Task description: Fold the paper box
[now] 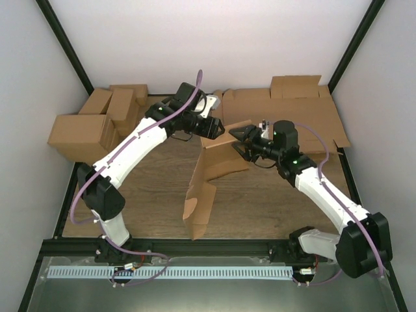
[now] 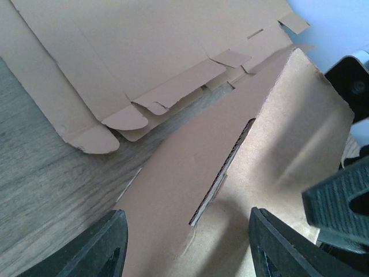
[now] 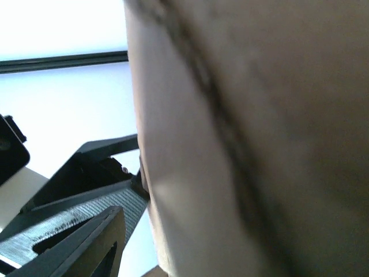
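- Brown cardboard, the paper box [image 1: 207,177], is stood on end on the table [image 1: 149,201]; its upper end is caught between the two grippers and the rest hangs below them.
- The left gripper [image 1: 213,128] is spread, with a creased panel straddled by its fingers [image 2: 109,248].
- One pad [image 3: 124,202] of the right gripper [image 1: 235,138] is laid against the card. The other is hidden, so a clamp cannot be told.
- The task is judged part done: panels are raised (flaps not yet tucked), and no closed box is formed.

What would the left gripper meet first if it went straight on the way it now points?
Most likely the paper box: its panel stands right ahead of the open left gripper, before the flat cardboard sheets beyond.
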You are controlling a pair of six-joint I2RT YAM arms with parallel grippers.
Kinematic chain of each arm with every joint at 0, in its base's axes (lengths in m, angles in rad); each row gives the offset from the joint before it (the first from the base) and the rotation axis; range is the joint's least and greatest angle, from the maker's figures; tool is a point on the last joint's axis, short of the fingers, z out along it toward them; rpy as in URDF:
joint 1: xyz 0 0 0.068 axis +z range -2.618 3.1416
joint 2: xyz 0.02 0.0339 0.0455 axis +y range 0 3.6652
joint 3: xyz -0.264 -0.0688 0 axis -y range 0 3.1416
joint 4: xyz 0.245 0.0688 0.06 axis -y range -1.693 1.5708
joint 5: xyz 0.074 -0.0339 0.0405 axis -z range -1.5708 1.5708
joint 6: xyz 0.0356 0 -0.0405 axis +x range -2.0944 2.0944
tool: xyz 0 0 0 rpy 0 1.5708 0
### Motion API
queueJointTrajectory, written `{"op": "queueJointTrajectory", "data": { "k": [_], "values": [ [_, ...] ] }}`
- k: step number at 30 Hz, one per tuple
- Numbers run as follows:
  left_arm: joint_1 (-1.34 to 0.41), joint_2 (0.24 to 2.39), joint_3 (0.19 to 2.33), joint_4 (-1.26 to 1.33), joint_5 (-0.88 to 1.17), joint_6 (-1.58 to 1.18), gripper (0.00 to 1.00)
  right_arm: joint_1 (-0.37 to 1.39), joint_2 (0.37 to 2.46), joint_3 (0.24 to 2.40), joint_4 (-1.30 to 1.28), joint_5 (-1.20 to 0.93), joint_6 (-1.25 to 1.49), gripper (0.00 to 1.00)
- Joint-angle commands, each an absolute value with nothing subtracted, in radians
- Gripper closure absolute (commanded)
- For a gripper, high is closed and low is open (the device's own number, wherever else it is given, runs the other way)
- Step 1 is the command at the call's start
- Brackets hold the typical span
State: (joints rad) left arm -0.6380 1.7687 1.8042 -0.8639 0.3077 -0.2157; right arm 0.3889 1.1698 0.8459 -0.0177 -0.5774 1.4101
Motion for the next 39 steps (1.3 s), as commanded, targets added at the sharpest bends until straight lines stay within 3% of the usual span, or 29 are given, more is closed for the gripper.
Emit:
{"op": "queueJointTrajectory", "data": {
  "k": [1, 9, 17, 25, 31, 33, 39],
  "values": [
    [-0.637, 1.768, 1.771, -0.94, 0.344, -0.212, 0.41, 0.396, 1.189, 0.811, 0.199, -0.512, 1.455, 0.41],
    [-0.637, 1.754, 1.736, -0.923, 0.385, -0.222, 0.44, 0.404, 1.233, 0.713, 0.516, -0.49, 1.5, 0.58],
    [-0.637, 1.738, 1.712, -0.916, 0.413, -0.216, 0.45, 0.438, 1.339, 0.703, 0.791, -0.485, 1.502, 0.69],
    [-0.637, 1.737, 1.715, -0.921, 0.403, -0.213, 0.45, 0.468, 1.357, 0.736, 0.782, -0.495, 1.481, 0.99],
    [-0.637, 1.728, 1.718, -0.916, 0.386, -0.215, 0.45, 0.468, 1.321, 0.728, 0.718, -0.483, 1.461, 0.98],
    [-0.637, 1.726, 1.718, -0.913, 0.379, -0.215, 0.45, 0.468, 1.315, 0.738, 0.676, -0.48, 1.463, 0.72],
    [-0.637, 1.725, 1.719, -0.907, 0.373, -0.22, 0.44, 0.48, 1.292, 0.745, 0.585, -0.474, 1.465, 0.56]
  ]
}}
